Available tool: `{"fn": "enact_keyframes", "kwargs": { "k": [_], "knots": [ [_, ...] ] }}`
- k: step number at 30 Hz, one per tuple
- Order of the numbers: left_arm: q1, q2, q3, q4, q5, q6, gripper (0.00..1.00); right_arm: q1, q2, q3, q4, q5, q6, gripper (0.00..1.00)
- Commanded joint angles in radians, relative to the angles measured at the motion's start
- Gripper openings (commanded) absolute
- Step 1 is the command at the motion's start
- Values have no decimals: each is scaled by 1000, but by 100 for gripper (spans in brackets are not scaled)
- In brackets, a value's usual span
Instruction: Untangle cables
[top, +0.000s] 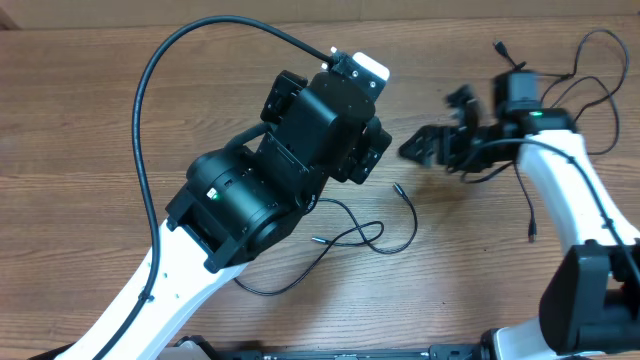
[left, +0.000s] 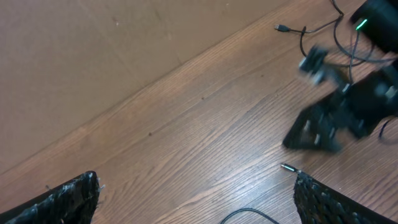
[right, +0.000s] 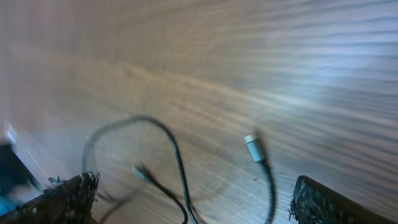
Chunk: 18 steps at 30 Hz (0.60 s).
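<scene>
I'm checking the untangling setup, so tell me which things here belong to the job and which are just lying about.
Job:
looped thin cable, mid-table
second thin cable, far right

Not the job:
thick cable fixed to the left arm
wooden table

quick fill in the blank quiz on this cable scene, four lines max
1. The cables lie on a table made of ____.
2. The thin cables are ____ in colour.
3. The left gripper has its jaws ____.
4. The right gripper, also wide apart, grips ____.

Missing words: wood; black; open; nothing
</scene>
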<state>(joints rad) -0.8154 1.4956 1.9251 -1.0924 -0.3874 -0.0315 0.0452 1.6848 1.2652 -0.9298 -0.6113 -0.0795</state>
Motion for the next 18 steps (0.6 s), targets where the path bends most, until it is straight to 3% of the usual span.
{"fn": "enact_keyframes", "kwargs": {
  "k": [1,18],
  "knots": [
    [5,3,15,3,-12,-21,100,105,4,-18,0,88,-68,100],
    [5,3,15,3,-12,-21,99,387,34,-98,89,140,-140,100]
  ]
}}
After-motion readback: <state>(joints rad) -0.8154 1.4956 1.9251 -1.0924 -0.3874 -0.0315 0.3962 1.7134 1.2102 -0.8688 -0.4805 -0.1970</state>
